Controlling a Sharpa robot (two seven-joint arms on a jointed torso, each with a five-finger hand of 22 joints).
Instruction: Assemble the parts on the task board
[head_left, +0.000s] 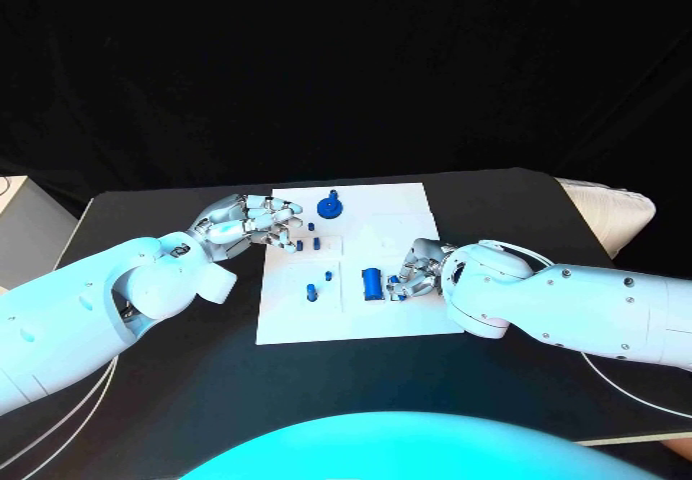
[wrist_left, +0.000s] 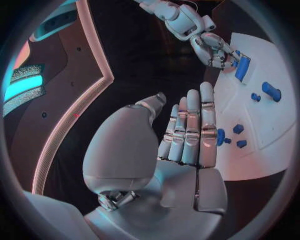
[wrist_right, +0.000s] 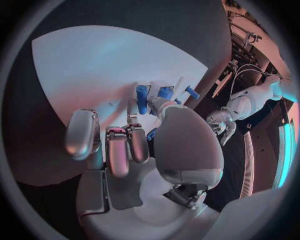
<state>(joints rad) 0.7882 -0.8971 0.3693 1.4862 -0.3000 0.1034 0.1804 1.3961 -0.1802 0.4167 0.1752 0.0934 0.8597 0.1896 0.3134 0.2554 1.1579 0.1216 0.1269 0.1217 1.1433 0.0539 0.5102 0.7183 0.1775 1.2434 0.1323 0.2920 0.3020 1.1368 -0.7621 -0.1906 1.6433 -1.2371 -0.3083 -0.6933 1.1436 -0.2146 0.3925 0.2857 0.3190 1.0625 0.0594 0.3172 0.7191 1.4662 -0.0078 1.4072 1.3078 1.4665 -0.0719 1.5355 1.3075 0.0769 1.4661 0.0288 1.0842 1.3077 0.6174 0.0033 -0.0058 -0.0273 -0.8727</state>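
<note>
The white task board lies mid-table. On it are a round blue part, a blue cylinder lying flat, and small blue parts. My left hand hovers over the board's left edge by small blue pegs. Its fingers are straight and together, the thumb is apart, and it holds nothing. My right hand sits beside the cylinder with its fingers curled. A small blue part shows between its thumb and fingers, mostly hidden.
The black table surrounds the board. A white object stands at the far left edge and a pale one at the far right. The board's upper right area is bare.
</note>
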